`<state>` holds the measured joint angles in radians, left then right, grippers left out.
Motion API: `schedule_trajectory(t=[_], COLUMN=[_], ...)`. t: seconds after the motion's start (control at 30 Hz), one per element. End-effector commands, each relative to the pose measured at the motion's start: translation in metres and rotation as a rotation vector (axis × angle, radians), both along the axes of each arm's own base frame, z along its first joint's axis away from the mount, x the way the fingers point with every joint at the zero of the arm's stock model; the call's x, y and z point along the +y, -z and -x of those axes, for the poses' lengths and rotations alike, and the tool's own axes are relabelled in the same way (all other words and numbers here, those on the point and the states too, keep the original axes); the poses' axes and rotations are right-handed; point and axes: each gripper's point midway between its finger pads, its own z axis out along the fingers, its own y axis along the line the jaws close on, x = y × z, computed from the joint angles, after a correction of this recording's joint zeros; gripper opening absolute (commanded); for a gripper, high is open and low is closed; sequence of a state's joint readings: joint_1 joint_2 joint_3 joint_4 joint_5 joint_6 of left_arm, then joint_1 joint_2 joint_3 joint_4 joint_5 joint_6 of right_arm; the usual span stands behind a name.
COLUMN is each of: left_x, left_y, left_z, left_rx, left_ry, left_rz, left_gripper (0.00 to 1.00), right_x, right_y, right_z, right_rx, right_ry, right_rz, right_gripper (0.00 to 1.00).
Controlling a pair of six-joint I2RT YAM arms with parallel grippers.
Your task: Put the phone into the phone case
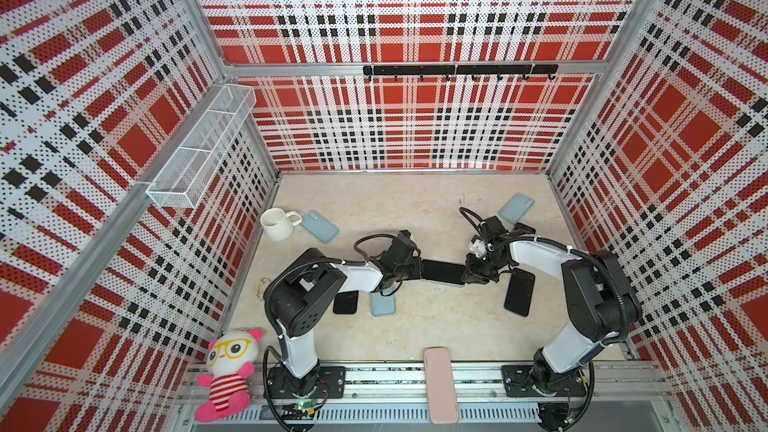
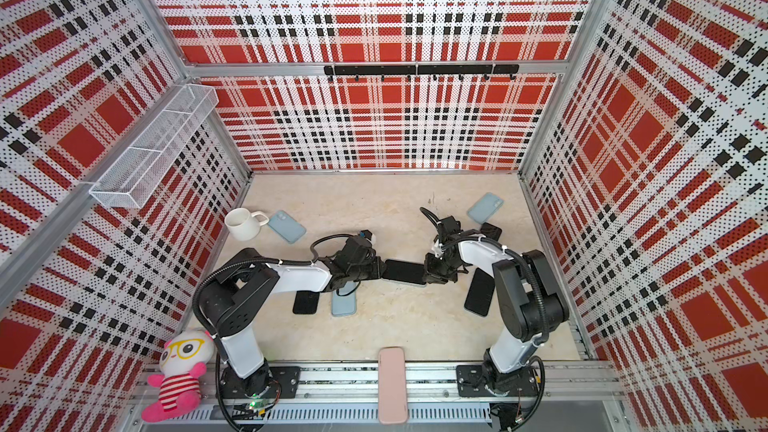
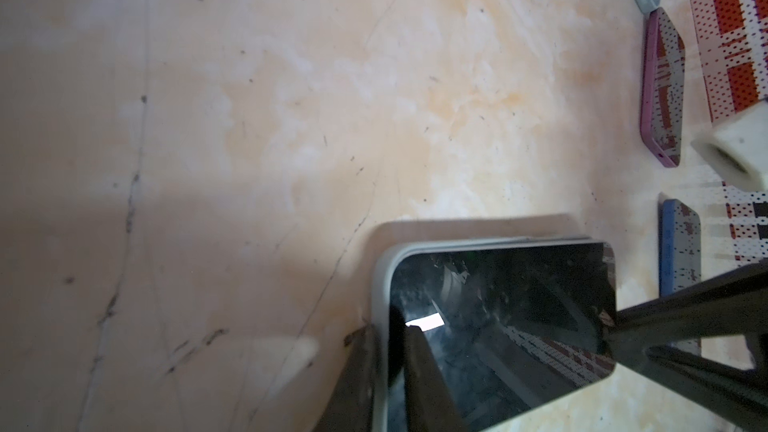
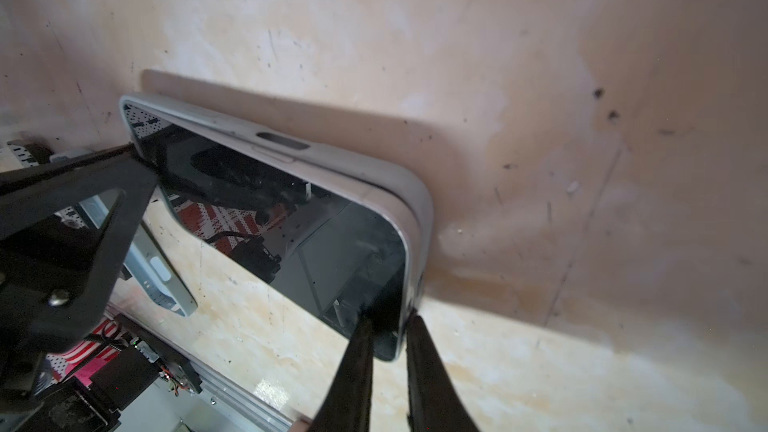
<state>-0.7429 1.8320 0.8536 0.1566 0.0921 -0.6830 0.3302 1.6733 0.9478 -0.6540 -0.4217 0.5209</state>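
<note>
A phone [image 1: 442, 272] with a black screen sits in a pale grey phone case [image 4: 374, 176], held off the table between both arms in both top views. My left gripper [image 3: 386, 342] is shut on one short end, one finger on the screen and one outside the case rim [image 3: 380, 284]. My right gripper [image 4: 390, 334] is shut on the opposite end, its fingers on either face of the corner. A thin dark gap shows between the phone [image 4: 291, 209] and the case near that corner. The left gripper [image 1: 415, 270] and right gripper [image 1: 471, 274] face each other.
Other phones and cases lie around: blue ones [image 1: 319, 226] [image 1: 516, 207] [image 1: 382, 304], black ones [image 1: 519, 292] [image 1: 345, 302], a pink one [image 1: 441, 384] on the front rail. A white mug [image 1: 277, 223] stands at the left, a plush toy [image 1: 228, 371] at the front left corner.
</note>
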Motion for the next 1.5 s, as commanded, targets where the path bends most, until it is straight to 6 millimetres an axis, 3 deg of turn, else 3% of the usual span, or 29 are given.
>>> schedule_trajectory(t=[0.0, 0.4, 0.67, 1.1, 1.47], left_x=[0.036, 0.035, 0.030, 0.025, 0.031], left_y=[0.070, 0.070, 0.063, 0.058, 0.061], left_z=[0.053, 0.053, 0.053, 0.049, 0.049], left_rx=[0.212, 0.212, 0.209, 0.204, 0.198], left_ry=[0.036, 0.042, 0.050, 0.094, 0.092], left_rz=[-0.202, -0.198, -0.171, -0.195, -0.248], left_gripper=[0.17, 0.20, 0.26, 0.30, 0.31], right_x=[0.014, 0.004, -0.014, -0.038, -0.026], right_y=[0.003, 0.026, 0.055, 0.077, 0.105], right_z=[0.007, 0.020, 0.048, 0.078, 0.112], right_rx=[0.014, 0.057, 0.134, 0.193, 0.313], right_ry=[-0.030, -0.037, 0.005, 0.011, -0.021], right_rz=[-0.036, 0.087, 0.231, 0.421, 0.437], right_gripper=[0.18, 0.14, 0.11, 0.08, 0.07])
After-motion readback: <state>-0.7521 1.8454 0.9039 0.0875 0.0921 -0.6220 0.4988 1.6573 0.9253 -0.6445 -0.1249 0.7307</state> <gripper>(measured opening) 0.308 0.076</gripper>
